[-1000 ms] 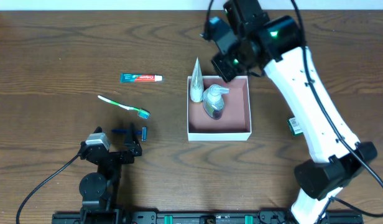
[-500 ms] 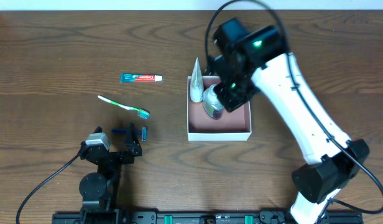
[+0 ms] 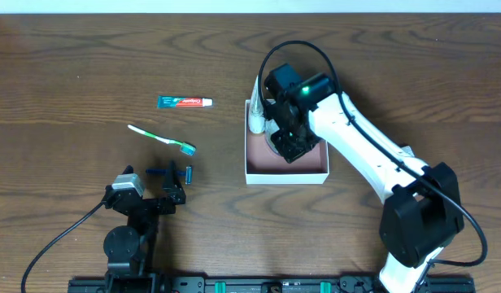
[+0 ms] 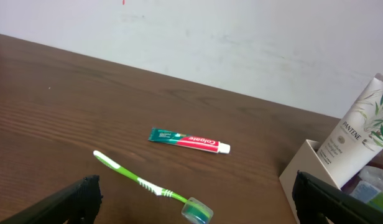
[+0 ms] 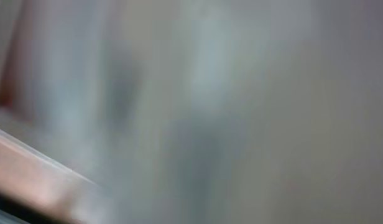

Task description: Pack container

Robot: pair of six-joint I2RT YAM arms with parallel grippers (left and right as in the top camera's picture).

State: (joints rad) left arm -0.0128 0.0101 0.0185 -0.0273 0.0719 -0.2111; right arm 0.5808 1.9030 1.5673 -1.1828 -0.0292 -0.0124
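Note:
The container (image 3: pixel 287 177), a square white box with a pink floor, sits right of centre. A white Pantene tube (image 3: pixel 255 112) leans upright against its left wall. My right gripper (image 3: pixel 289 137) is down inside the box, and its black wrist covers what lies under it. The right wrist view is only a grey blur at very close range. My left gripper (image 3: pixel 171 174) rests open near the front left with nothing between its fingers. A green toothbrush (image 4: pixel 142 182) lies just ahead of it, and a small toothpaste tube (image 4: pixel 188 140) lies farther back.
The container's far left corner (image 4: pixel 300 171) and the Pantene tube (image 4: pixel 362 130) stand at the right edge of the left wrist view. The right arm's white links (image 3: pixel 372 155) stretch from the front right across to the box. A pale wall borders the table's far edge.
The right arm has swung down from behind the container into it. It now covers the pump bottle that showed there before. The left arm has not moved.

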